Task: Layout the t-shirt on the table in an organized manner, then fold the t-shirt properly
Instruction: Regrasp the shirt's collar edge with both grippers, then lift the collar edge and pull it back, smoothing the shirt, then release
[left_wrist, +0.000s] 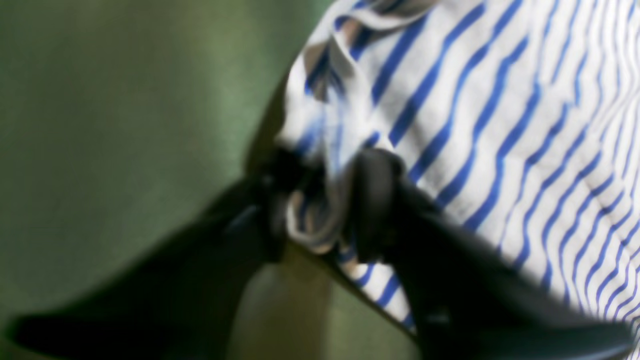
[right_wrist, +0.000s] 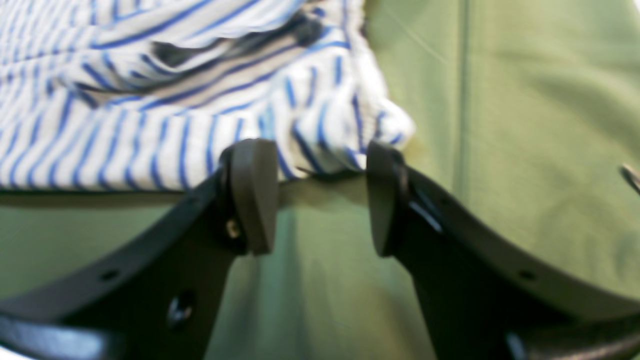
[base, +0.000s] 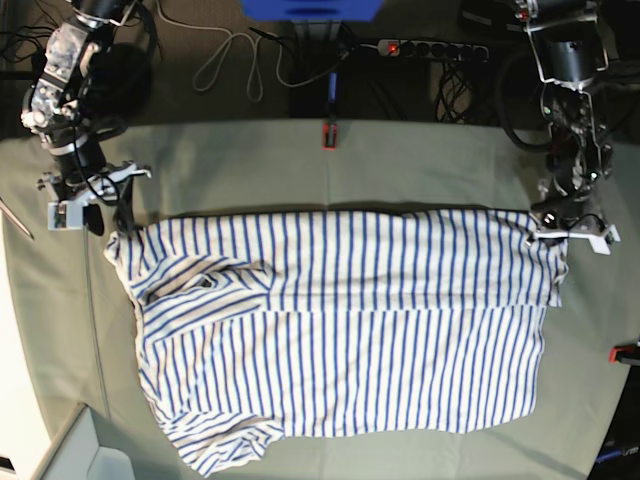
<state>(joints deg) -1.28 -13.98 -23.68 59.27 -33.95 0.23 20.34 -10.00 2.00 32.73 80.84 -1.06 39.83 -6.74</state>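
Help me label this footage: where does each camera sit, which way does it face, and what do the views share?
Left wrist: rides the left arm, looks along the left gripper, fingers pinching a bunched edge of the t-shirt over the table.
Right wrist: rides the right arm, looks past the right gripper, jaws apart at the t-shirt's corner.
Base: overhead, looking down on the table; both arms show at the far corners.
Shared: all three views show the t-shirt and the table.
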